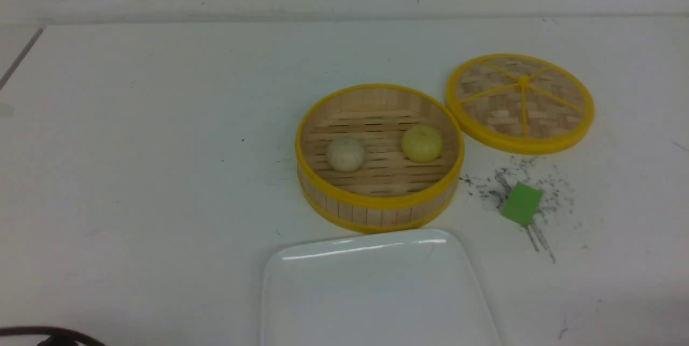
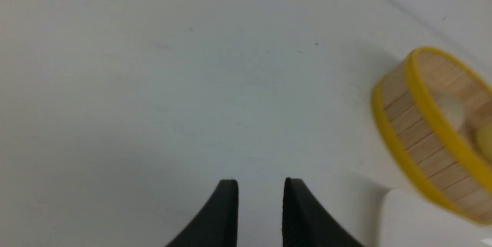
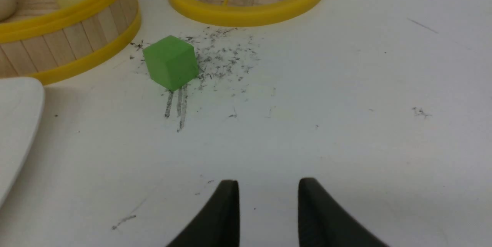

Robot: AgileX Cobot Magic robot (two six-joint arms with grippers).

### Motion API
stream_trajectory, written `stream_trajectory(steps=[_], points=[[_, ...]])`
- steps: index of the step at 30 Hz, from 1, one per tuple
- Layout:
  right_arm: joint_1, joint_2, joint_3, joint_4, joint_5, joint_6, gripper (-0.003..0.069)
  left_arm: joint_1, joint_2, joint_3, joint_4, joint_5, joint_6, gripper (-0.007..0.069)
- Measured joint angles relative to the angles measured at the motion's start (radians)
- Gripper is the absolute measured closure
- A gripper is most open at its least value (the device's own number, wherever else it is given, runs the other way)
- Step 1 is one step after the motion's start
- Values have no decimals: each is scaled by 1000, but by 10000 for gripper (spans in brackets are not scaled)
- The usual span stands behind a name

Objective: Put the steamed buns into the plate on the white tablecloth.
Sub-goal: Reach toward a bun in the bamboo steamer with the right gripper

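Two steamed buns sit in the open bamboo steamer (image 1: 377, 203): an off-white one (image 1: 345, 153) on the left and a pale yellow one (image 1: 422, 143) on the right. The glossy white plate (image 1: 366, 241) lies on the white tablecloth (image 1: 161, 147) just in front of the steamer. Neither gripper shows in the front view. My left gripper (image 2: 261, 185) hovers over bare cloth to the left of the steamer (image 2: 415, 131), open and holding nothing. My right gripper (image 3: 268, 185) is open and holds nothing, over the cloth on the near side of the green cube (image 3: 171, 62).
The woven yellow-rimmed lid (image 1: 519, 103) lies flat to the right of the steamer and behind it. A green cube (image 1: 521, 204) sits among dark scuff marks to the steamer's right. A dark cable (image 1: 48, 335) shows at the near left corner.
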Motion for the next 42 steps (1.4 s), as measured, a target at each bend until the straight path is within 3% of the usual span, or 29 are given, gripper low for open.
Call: stream_trajectory(steps=[4, 10, 16, 19, 23, 27, 29, 34, 37, 42], points=[[0, 0, 5, 111, -63, 128, 419, 0, 0, 0, -123, 0, -188, 422], [0, 0, 5, 395, -132, 426, 419, 0, 0, 0, -152, 3, -254, 412], [0, 0, 5, 438, -145, 479, 419, 0, 0, 0, -153, -2, -261, 411], [0, 0, 5, 451, -146, 482, 427, 0, 0, -14, -227, 24, -270, 433], [0, 0, -101, 409, -132, 417, 524, 0, 0, -200, -290, 77, -106, 581], [0, 66, -300, 252, -22, 318, 663, 0, 82, -377, -290, 145, 8, 622], [0, 110, -368, 187, 43, 308, 672, 0, 148, -422, -290, 199, 27, 622], [0, 350, -551, 8, 415, 294, 665, 0, 486, -538, -287, 445, 178, 622], [0, 466, -585, -5, 526, 282, 662, 0, 645, -582, -287, 496, 272, 622], [0, 643, -590, 23, 575, 184, 658, 0, 878, -656, -287, 491, 387, 606]])
